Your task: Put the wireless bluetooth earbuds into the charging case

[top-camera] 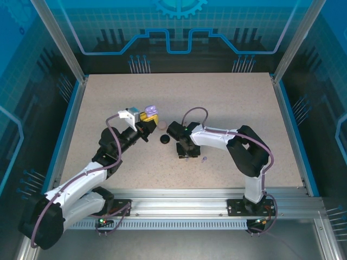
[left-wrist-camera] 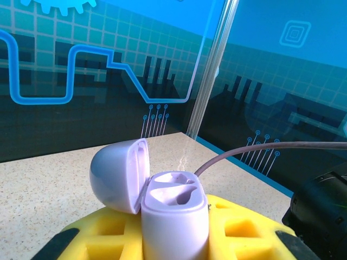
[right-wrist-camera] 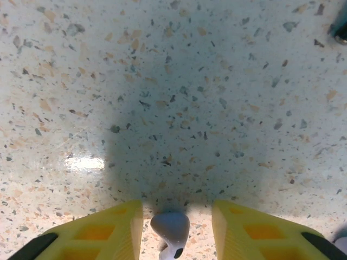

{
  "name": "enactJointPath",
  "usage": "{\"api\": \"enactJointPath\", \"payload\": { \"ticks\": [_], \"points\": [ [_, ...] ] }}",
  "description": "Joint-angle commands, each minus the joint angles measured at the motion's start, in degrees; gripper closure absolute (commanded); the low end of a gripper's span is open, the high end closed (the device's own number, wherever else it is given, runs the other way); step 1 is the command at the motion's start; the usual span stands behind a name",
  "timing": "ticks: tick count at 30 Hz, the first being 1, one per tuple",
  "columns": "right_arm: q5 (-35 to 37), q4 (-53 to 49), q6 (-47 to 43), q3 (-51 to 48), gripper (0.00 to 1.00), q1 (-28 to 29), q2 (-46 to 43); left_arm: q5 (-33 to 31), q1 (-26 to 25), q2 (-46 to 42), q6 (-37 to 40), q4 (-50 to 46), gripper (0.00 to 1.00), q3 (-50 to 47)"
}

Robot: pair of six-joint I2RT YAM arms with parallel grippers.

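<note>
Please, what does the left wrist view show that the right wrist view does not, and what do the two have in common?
Left wrist view: the left gripper clamps an open lavender charging case, lid tipped left, both sockets empty. Right wrist view: the right gripper, jaws apart, straddles one lavender earbud lying on the table, not touching it. Common to both: yellow fingers and the speckled table.

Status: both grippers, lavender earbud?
Left gripper shut on open lavender case, sockets empty. Right gripper open, jaws straddling lavender earbud on table. Black case on table between them.
</note>
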Motion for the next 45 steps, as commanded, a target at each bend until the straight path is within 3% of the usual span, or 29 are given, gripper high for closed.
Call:
{"api": "enactJointPath", "payload": {
  "ticks": [1, 17, 28, 33, 45],
  "points": [
    [1.14, -1.72, 1.69, 1.34, 0.63, 0.86, 1.38, -0.88, -0.45, -0.95, 1.65, 2.62, 1.0, -0.71],
    [-0.04, -0.43, 2.59, 0.04, 0.69, 0.79, 1.84, -0.75, -0.42, -0.69, 2.06, 1.83, 1.0, -0.25],
    [-1.0, 1.9, 2.96, -2.8, 0.78, -0.09, 0.8, -0.7, -0.54, -0.77, 1.9, 0.99, 1.0, -0.1],
    [-0.67, 3.01, 3.02, -4.23, 0.84, -0.2, -1.81, -0.51, -0.5, -0.77, 1.76, 1.19, 1.0, -0.11],
    [2.82, 1.3, 0.0, -3.06, 0.84, -0.91, -14.38, 1.68, -0.71, -0.53, 1.32, 2.45, 1.0, -0.54]
  ]
}}
